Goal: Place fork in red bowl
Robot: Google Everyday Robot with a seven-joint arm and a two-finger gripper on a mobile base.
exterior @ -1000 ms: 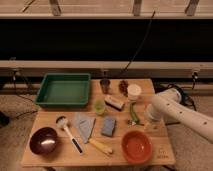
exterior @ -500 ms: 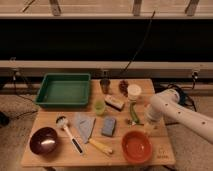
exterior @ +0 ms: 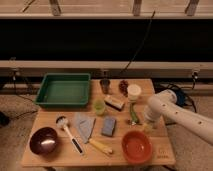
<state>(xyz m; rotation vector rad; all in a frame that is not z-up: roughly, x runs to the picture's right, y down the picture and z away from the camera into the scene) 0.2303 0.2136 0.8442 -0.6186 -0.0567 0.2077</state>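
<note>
The red bowl (exterior: 136,146) sits at the front right of the wooden table (exterior: 165,150); it is orange-red, matte inside and empty. My gripper (exterior: 149,123) hangs at the end of the white arm (exterior: 180,119), which comes in from the right. It is low over the table's right side, just behind and to the right of the red bowl and beside a green item (exterior: 133,114). No silvery fork shows; the spot under the gripper is hidden.
A green tray (exterior: 64,90) stands back left. A dark maroon bowl (exterior: 43,140) is front left. A white-headed brush (exterior: 63,121), grey cloth (exterior: 85,124), blue-grey sponge (exterior: 108,126) and yellow-handled tool (exterior: 101,146) lie mid-table. A white cup (exterior: 134,92) and dark cup (exterior: 104,86) stand at the back.
The arm has moved slightly down, with the gripper still low over the table near the red bowl. Nothing on the table has moved.
</note>
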